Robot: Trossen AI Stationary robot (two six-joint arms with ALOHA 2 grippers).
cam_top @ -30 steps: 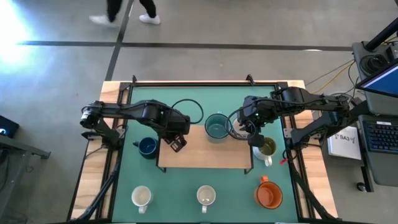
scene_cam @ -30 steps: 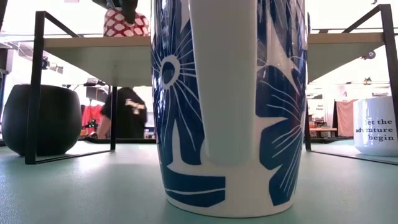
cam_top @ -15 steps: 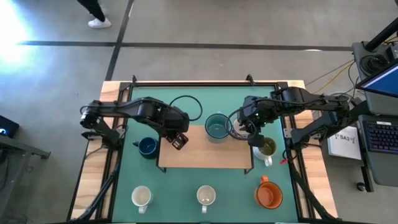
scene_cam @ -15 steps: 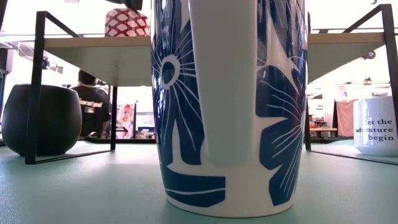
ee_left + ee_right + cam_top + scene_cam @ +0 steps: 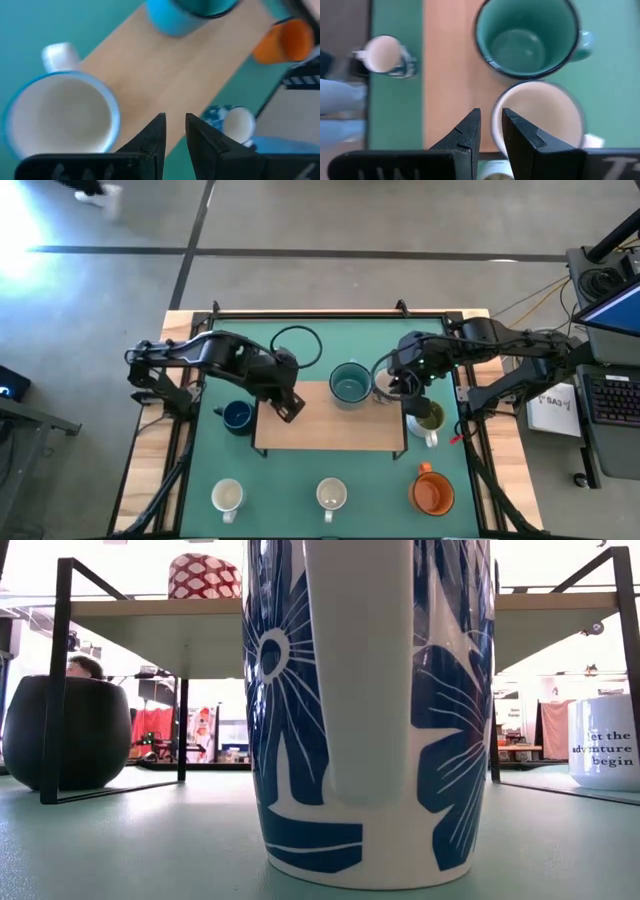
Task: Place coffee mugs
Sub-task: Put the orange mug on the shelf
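overhead looking down, table-level close behind a mug [image 5: 365, 710], wrists near the shelf [image 5: 452, 75]

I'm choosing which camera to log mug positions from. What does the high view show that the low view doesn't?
Only the high view shows both arms: the left gripper over the wooden shelf's left end, the right gripper beside the teal mug. It alone shows the orange mug.

Only the low view shows the blue floral print on the close mug, a red-and-white patterned mug on the shelf, and lettering on a white mug.

Both share the shelf, its black frame and the green mat.
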